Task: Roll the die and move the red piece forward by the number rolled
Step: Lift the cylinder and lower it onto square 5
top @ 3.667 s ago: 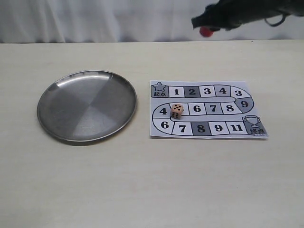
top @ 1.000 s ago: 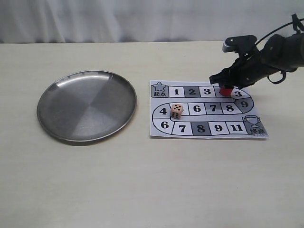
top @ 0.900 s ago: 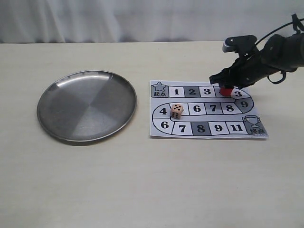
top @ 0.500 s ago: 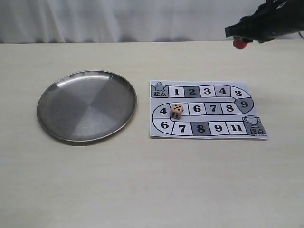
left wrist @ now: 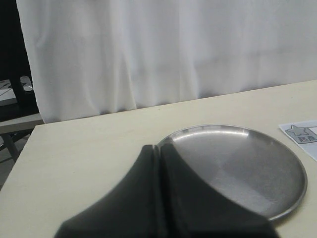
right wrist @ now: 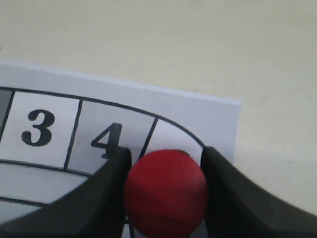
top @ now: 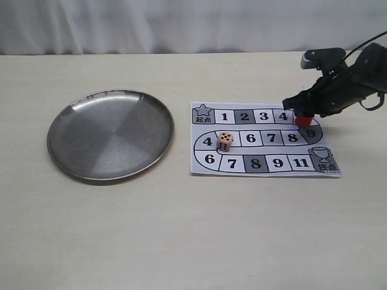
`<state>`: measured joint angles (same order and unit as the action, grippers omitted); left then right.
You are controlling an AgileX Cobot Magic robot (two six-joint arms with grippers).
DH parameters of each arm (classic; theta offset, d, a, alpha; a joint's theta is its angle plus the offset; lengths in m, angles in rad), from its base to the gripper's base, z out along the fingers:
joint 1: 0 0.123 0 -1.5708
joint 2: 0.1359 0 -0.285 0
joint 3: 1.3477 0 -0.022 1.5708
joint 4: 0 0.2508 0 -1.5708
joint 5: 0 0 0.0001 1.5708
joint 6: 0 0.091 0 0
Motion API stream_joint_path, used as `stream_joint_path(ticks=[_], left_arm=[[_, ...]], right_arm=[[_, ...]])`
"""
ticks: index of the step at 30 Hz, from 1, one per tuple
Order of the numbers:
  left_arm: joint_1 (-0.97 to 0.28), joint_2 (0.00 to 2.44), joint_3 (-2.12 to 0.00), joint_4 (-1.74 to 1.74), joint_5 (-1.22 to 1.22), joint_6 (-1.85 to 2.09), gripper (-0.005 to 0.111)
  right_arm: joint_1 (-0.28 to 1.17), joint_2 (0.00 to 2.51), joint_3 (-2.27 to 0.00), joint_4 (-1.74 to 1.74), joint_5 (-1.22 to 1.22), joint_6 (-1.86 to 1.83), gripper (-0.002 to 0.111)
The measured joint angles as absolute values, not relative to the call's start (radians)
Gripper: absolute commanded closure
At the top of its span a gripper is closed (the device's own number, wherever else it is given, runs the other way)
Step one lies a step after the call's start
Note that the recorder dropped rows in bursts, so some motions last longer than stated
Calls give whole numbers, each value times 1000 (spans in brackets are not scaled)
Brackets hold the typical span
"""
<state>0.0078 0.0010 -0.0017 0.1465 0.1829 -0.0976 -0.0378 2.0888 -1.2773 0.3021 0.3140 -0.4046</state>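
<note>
The red piece [top: 302, 121] [right wrist: 166, 192] is down on the paper game board [top: 266, 140], on the square just past 4 at the top right bend. My right gripper [top: 300, 112] [right wrist: 166, 171] is shut on the red piece, one black finger on each side. The pale tan die [top: 225, 141] rests on the board's middle row between the squares 4 and 6, dark pips showing. My left gripper [left wrist: 159, 148] does not appear in the exterior view; in its own wrist view the jaws are pressed together with nothing between them, above the near rim of the metal plate [left wrist: 237, 168].
A round steel plate [top: 110, 134] lies left of the board, with nothing in it. A white curtain hangs behind the table's far edge. The board's finish square with a trophy [top: 325, 160] is at the lower right corner.
Half a second ago my right gripper held the red piece high above the table's far edge. Now it is down on the board, one square further right than a second ago.
</note>
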Motion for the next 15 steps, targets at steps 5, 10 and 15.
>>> stream_joint_path(ticks=[5,10,15], left_arm=[[8,1,-2,146,183,-98,107],[8,1,-2,146,183,-98,107],[8,1,-2,146,183,-98,107]], right_arm=[[-38,2094,-1277,304,305,-405,104],[-38,2094,-1277,304,305,-405,102],[-38,2094,-1277,304,303,-405,77]])
